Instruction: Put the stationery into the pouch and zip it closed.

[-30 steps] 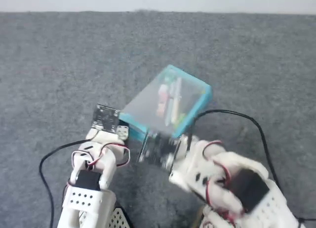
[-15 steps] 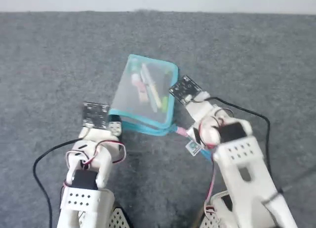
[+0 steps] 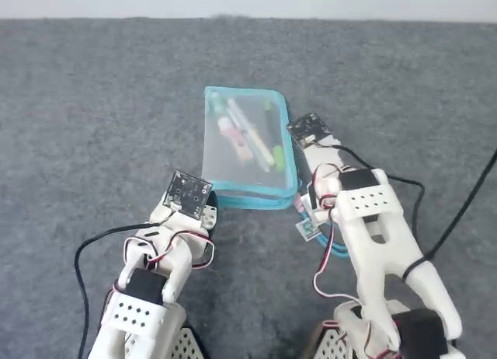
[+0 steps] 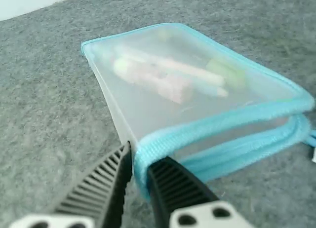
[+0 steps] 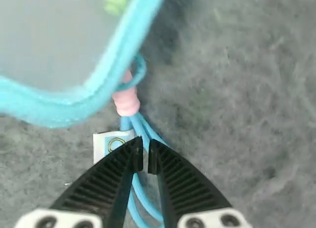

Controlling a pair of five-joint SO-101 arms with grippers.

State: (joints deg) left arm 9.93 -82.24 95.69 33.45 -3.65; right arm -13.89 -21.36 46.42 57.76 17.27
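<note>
In the high view, the pouch (image 3: 247, 153) is lying flat on the grey table (image 3: 93, 102) with its clear face up, and the stationery (image 3: 248, 137) is showing through it. The left hand (image 3: 208, 210) is sitting at the pouch's near left corner. The right hand (image 3: 304, 205) is sitting just off its near right corner, beside a small white tag (image 3: 307, 231).

In the left wrist view, the left hand (image 4: 140, 160) is pinching the teal zip edge at the corner of the pouch (image 4: 197, 99), its fingers drawn narrow with the trim between them. The rest of the pouch is stretching away from it, with the stationery (image 4: 163, 77) lying inside.

In the right wrist view, the right hand (image 5: 145, 146) is empty, fingers almost together above the blue cord (image 5: 132, 127) running from a pink bead (image 5: 126, 102) at the corner of the pouch (image 5: 59, 45). The pouch itself is lying just beyond the fingertips, not between them, and the tag (image 5: 109, 144) is lying just beside the cord
</note>
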